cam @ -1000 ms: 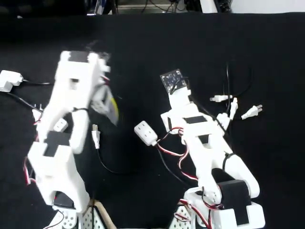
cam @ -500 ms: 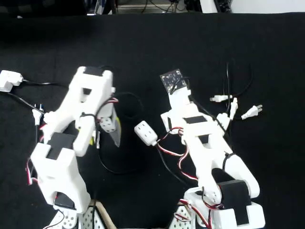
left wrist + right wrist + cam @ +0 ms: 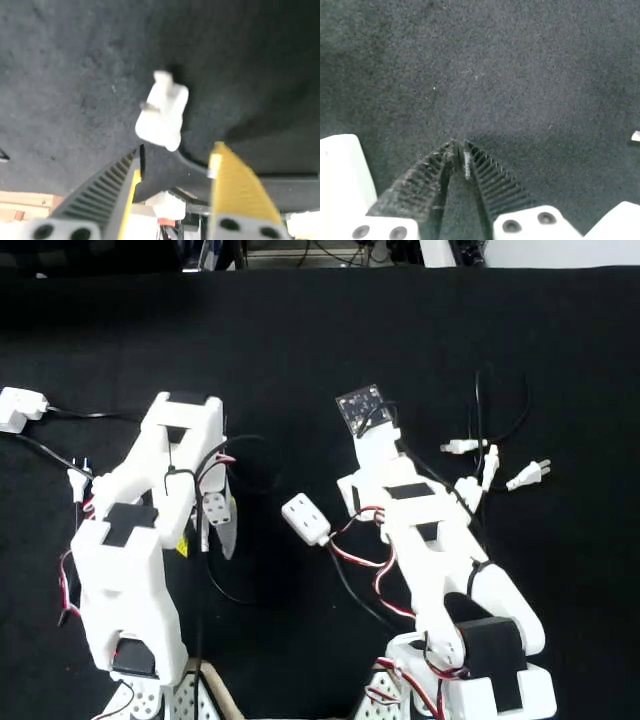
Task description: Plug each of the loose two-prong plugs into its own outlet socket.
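A white two-prong plug [image 3: 162, 112] lies on the black cloth just ahead of my left gripper [image 3: 177, 150], which is open, one dark and one yellow finger to either side of its cable end. From above, the left gripper [image 3: 215, 525] hangs over that plug at the left of the table. A white outlet socket [image 3: 305, 518] lies between the two arms. Three more loose plugs [image 3: 490, 465] lie at the right. My right gripper [image 3: 459, 145] is shut on nothing, over bare cloth.
Another white socket block [image 3: 15, 408] with a black cable sits at the far left edge, and a small plug [image 3: 78, 483] lies near it. Black cables loop beside the left arm and behind the right-hand plugs. The right arm [image 3: 410, 510] stands beside the middle socket.
The left arm has drawn back toward the near side and brought its open gripper down over the plug by its cable. The right arm has not moved.
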Action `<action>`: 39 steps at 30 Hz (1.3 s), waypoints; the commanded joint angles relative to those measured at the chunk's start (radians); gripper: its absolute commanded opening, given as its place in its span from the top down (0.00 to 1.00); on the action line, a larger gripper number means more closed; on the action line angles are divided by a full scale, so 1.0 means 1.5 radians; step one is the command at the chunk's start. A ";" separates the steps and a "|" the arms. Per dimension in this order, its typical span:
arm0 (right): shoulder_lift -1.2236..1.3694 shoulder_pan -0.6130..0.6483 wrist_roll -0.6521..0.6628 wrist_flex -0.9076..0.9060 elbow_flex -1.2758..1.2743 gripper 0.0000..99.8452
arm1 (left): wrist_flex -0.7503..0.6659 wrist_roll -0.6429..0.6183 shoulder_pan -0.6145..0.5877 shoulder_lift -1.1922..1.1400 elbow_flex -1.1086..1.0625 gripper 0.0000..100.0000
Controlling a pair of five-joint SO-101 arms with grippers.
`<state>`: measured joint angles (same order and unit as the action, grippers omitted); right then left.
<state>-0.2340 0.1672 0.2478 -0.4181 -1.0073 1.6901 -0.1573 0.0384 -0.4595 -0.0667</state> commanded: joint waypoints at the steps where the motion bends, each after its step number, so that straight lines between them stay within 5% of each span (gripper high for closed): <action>1: -0.009 -0.005 0.007 -0.004 0.006 0.99 | -0.032 -0.003 -0.002 0.002 0.014 0.88; 30: -0.009 -0.005 0.007 -0.004 0.006 0.99 | -0.081 0.000 -0.014 -0.006 0.046 0.90; 39: -0.010 -0.005 0.007 -0.005 0.005 0.99 | -0.151 -0.032 -0.003 0.002 -0.032 0.78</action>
<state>-0.2340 0.1672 0.2478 -0.4181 -1.0073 1.5198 -0.1603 0.0199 -0.4641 -0.0959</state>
